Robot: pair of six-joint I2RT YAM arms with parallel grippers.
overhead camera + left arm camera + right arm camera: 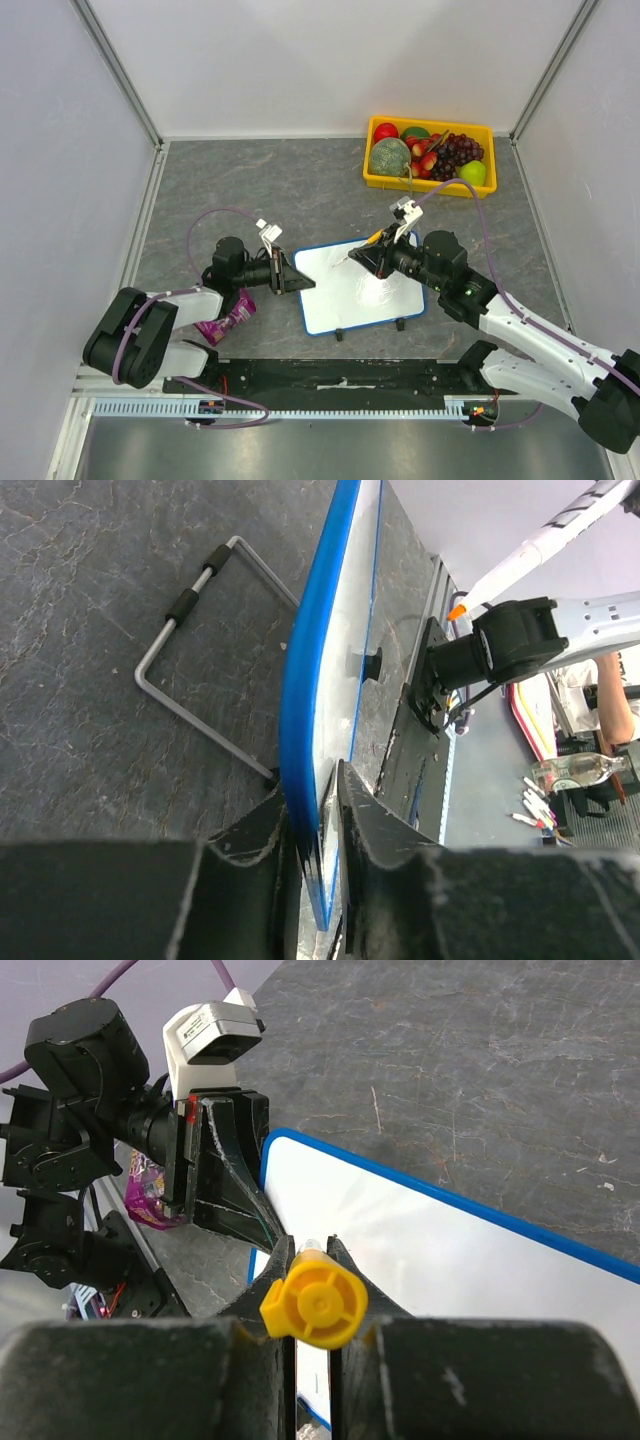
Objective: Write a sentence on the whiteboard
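Clamping the frame-left edge of the whiteboard (340, 292), the left fingers (250, 850) are bracing it, while the right fingers (388, 1308), squeezing the marker (315, 1300), are holding it clear of the board.

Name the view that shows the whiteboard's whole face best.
Top external: the whiteboard shows nearly whole there, with its blue frame visible on most sides. The left wrist view sees it edge-on, its edge between the fingers of the left gripper. The right wrist view catches only part of the white face behind the marker and its yellow end.
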